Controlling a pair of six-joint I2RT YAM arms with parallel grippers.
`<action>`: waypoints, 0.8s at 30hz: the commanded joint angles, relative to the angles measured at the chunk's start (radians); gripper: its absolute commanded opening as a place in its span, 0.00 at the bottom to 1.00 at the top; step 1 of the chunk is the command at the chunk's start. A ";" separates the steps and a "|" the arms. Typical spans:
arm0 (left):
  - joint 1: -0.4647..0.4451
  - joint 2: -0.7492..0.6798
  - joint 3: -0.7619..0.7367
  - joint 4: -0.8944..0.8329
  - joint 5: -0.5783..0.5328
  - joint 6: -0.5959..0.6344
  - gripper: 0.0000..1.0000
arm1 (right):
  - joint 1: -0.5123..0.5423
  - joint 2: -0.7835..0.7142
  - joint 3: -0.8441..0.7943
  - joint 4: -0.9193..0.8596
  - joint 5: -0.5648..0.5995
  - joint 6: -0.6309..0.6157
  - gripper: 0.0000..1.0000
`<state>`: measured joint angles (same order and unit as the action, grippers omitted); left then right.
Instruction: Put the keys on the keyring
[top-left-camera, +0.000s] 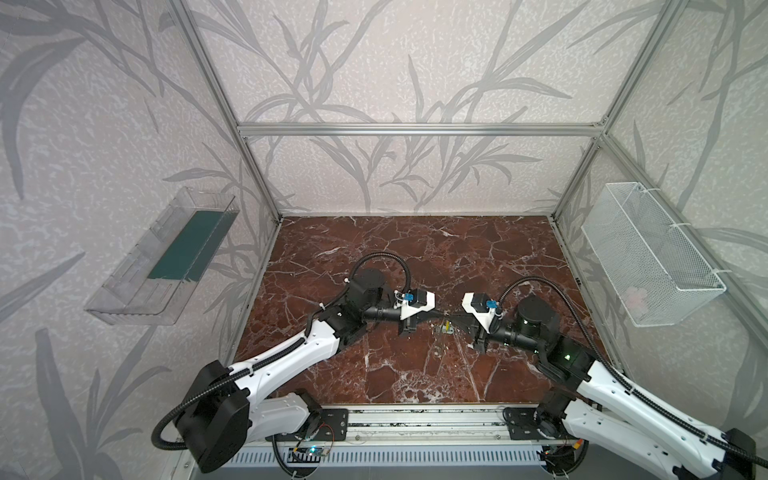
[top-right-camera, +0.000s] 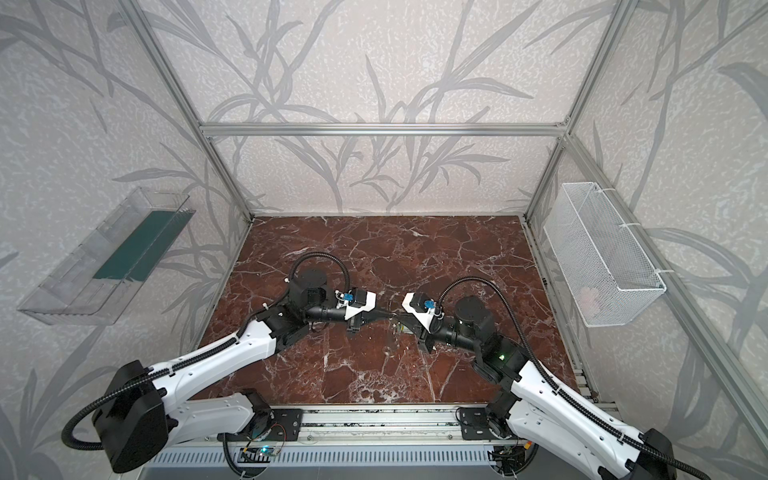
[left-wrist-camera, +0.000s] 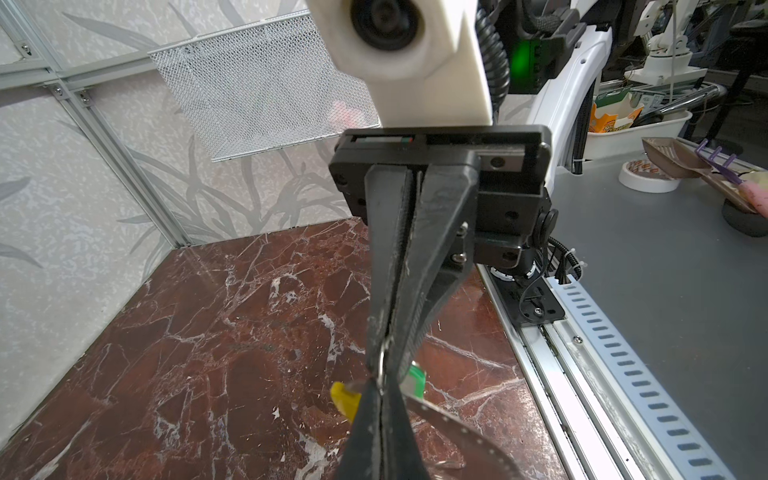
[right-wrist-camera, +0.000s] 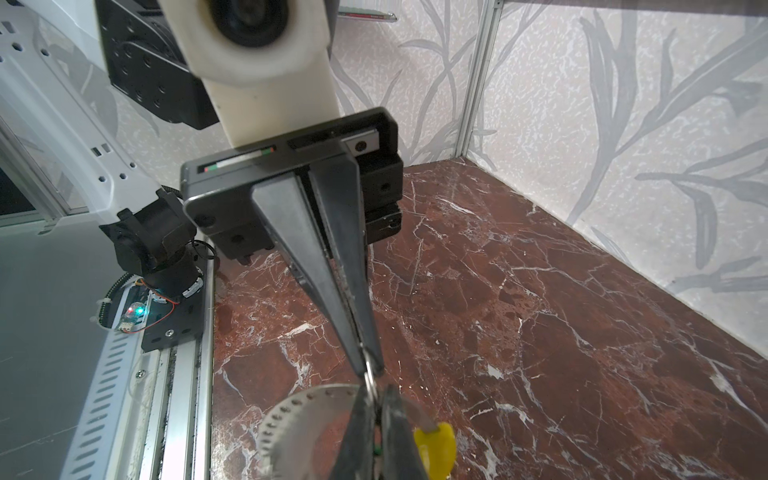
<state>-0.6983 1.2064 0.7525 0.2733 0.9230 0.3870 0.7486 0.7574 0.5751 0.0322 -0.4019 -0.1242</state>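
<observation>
Above the marble floor my two grippers meet tip to tip. The left gripper (left-wrist-camera: 380, 388) is shut on one side of a small metal ring (left-wrist-camera: 381, 365), and the right gripper (right-wrist-camera: 374, 392) is shut on its other side. A pale-green key (left-wrist-camera: 415, 378) hangs from that ring beside the right fingers. The keyring (right-wrist-camera: 291, 411), a grey hoop with holes and a yellow segment (right-wrist-camera: 436, 444), hangs tilted just beneath the tips. The fingers hide what carries it. In both top views the yellow segment (top-left-camera: 446, 328) shows under the meeting tips.
A small loose wire ring (left-wrist-camera: 446, 461) lies on the floor under the hoop. A white mesh basket (top-left-camera: 648, 257) hangs on the right wall and a clear plastic tray (top-left-camera: 166, 257) on the left wall. An aluminium rail (top-left-camera: 415, 419) runs along the front edge.
</observation>
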 joint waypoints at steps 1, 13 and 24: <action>0.002 -0.002 0.036 0.014 0.021 -0.007 0.00 | 0.000 -0.014 -0.004 0.020 -0.006 -0.006 0.03; -0.007 -0.036 0.118 -0.280 -0.149 0.227 0.23 | 0.000 0.017 0.104 -0.232 0.012 -0.038 0.00; -0.056 -0.005 0.214 -0.468 -0.207 0.408 0.25 | -0.001 0.097 0.181 -0.314 -0.021 -0.028 0.00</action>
<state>-0.7437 1.1950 0.9337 -0.1211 0.7292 0.7124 0.7486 0.8509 0.7193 -0.2539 -0.4004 -0.1509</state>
